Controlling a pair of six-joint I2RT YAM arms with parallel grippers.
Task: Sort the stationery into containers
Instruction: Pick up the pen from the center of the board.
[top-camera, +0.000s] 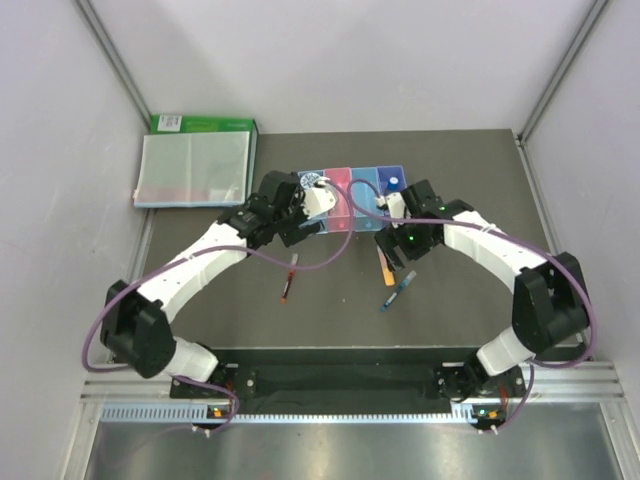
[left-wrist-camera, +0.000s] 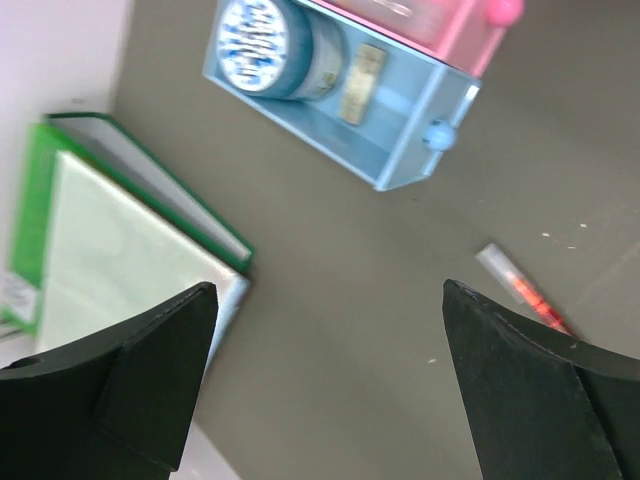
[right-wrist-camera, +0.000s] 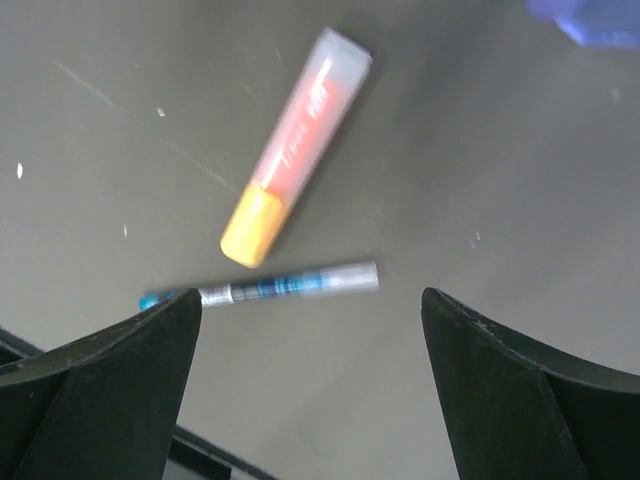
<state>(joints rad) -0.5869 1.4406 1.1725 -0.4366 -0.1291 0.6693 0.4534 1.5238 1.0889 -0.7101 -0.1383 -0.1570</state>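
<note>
The containers (top-camera: 352, 190) are a joined row of four translucent bins at the table's middle back. The blue-lidded tub and the beige eraser (left-wrist-camera: 362, 68) lie in the left light-blue bin (left-wrist-camera: 400, 150). The blue-capped bottle (top-camera: 393, 181) stands in the purple-blue bin. The dark red pen (top-camera: 289, 280) lies on the mat, also in the left wrist view (left-wrist-camera: 525, 295). The orange highlighter (right-wrist-camera: 295, 150) and the blue pen (right-wrist-camera: 270, 285) lie side by side under my right gripper (right-wrist-camera: 310, 340), which is open and empty. My left gripper (left-wrist-camera: 330, 330) is open and empty above bare mat. I cannot make out the light-blue marker.
A large clear folder with a green box (top-camera: 195, 165) lies at the back left, also in the left wrist view (left-wrist-camera: 110, 250). White walls enclose the mat on three sides. The arms' base rail (top-camera: 340, 380) runs along the near edge.
</note>
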